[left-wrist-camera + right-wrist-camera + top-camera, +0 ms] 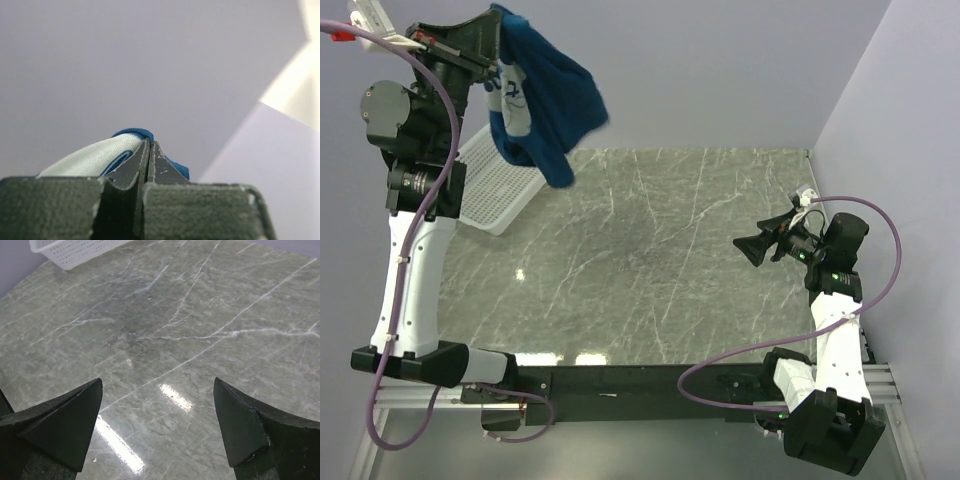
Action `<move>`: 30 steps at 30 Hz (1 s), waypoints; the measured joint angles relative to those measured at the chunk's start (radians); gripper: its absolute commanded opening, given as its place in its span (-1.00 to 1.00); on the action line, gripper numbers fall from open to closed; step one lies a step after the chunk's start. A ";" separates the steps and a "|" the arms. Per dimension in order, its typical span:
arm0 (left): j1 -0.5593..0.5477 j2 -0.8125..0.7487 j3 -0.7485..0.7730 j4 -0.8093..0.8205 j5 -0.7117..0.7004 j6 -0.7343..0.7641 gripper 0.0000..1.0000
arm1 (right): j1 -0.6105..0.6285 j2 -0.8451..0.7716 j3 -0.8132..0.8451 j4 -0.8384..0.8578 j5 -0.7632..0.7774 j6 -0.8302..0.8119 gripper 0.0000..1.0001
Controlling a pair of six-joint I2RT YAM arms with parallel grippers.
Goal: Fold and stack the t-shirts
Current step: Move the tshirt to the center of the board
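A dark blue t-shirt (555, 95) with a pale chest print hangs crumpled in the air at the far left, high above the table. My left gripper (498, 68) is shut on its upper edge. In the left wrist view the fingers (151, 142) are pressed together with the t-shirt (95, 157) bulging out on the left and a blue fold showing on the right. My right gripper (748, 248) hovers over the right side of the table, far from the shirt. Its jaws (157, 382) stand wide open with nothing between them.
A white mesh basket (498, 185) sits tilted at the table's far left corner, below the hanging shirt, and shows at the top left of the right wrist view (70, 250). The grey marble tabletop (650, 260) is bounded by walls at the back and right.
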 measured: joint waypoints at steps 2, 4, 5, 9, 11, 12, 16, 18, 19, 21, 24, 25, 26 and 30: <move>-0.054 0.001 0.029 0.028 0.021 -0.009 -0.99 | 0.000 0.000 0.000 0.000 0.001 0.000 0.94; -0.090 0.001 0.033 0.035 0.033 -0.015 -0.99 | 0.000 0.000 0.000 0.000 0.003 0.000 0.94; -0.104 0.002 0.033 0.036 0.039 -0.018 -0.99 | 0.000 0.000 0.000 0.000 0.003 0.000 0.94; -0.158 0.014 0.015 0.036 0.055 -0.027 -0.99 | 0.000 0.000 0.000 0.000 0.005 0.000 0.94; -0.187 0.014 -0.008 0.033 0.067 -0.031 -0.99 | 0.000 0.000 0.000 0.000 0.008 0.000 0.94; -0.203 0.014 -0.021 0.033 0.073 -0.031 -0.99 | 0.000 0.000 0.000 0.000 0.008 -0.001 0.94; -0.279 0.007 -0.104 0.051 0.100 -0.025 -0.99 | 0.000 0.000 0.000 -0.001 0.015 -0.002 0.94; -0.324 -0.003 -0.167 0.059 0.108 -0.013 -0.99 | 0.000 0.000 0.000 -0.001 0.019 -0.003 0.94; -0.344 -0.010 -0.204 0.059 0.110 -0.006 -0.99 | 0.000 0.000 0.000 -0.001 0.020 -0.005 0.94; -0.382 -0.023 -0.280 0.062 0.111 0.006 -0.99 | 0.000 0.000 0.000 -0.001 0.023 -0.005 0.94; -0.415 -0.037 -0.380 0.068 0.115 0.021 -0.99 | 0.000 0.001 0.000 -0.002 0.024 -0.008 0.94; -0.420 -0.040 -0.406 0.069 0.115 0.023 -0.99 | 0.000 0.001 0.000 -0.002 0.024 -0.009 0.94; -0.425 -0.041 -0.437 0.073 0.116 0.024 -0.99 | 0.000 0.002 0.000 -0.002 0.024 -0.009 0.94; -0.436 -0.043 -0.523 0.083 0.114 0.029 -0.95 | 0.000 0.003 0.000 -0.004 0.026 -0.011 0.94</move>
